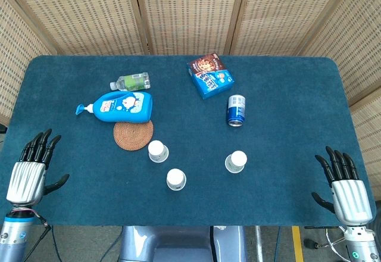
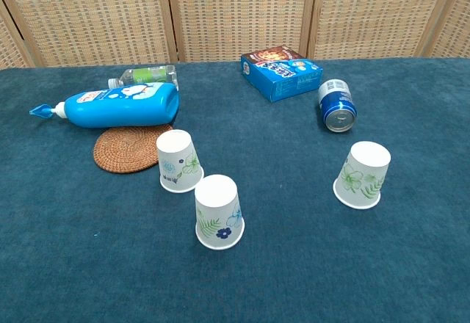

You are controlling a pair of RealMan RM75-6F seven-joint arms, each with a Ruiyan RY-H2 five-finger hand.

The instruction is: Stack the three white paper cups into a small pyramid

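Three white paper cups with flower prints stand upside down on the blue table. One cup (image 1: 158, 151) (image 2: 178, 161) sits beside the woven coaster. A second cup (image 1: 176, 179) (image 2: 218, 211) stands nearer the front edge. The third cup (image 1: 236, 161) (image 2: 360, 175) stands apart to the right. My left hand (image 1: 31, 170) hovers at the table's front left corner with fingers spread and nothing in it. At the front right corner, my right hand (image 1: 343, 187) is likewise spread and empty. Neither hand appears in the chest view.
A blue bottle (image 1: 118, 107) (image 2: 110, 106) lies on its side over a round woven coaster (image 1: 133, 134) (image 2: 128, 147). Behind it lies a clear water bottle (image 1: 131, 82) (image 2: 144, 75). A blue snack box (image 1: 211, 76) (image 2: 280, 75) and a tipped blue can (image 1: 236, 110) (image 2: 337, 105) lie to the right of the bottles.
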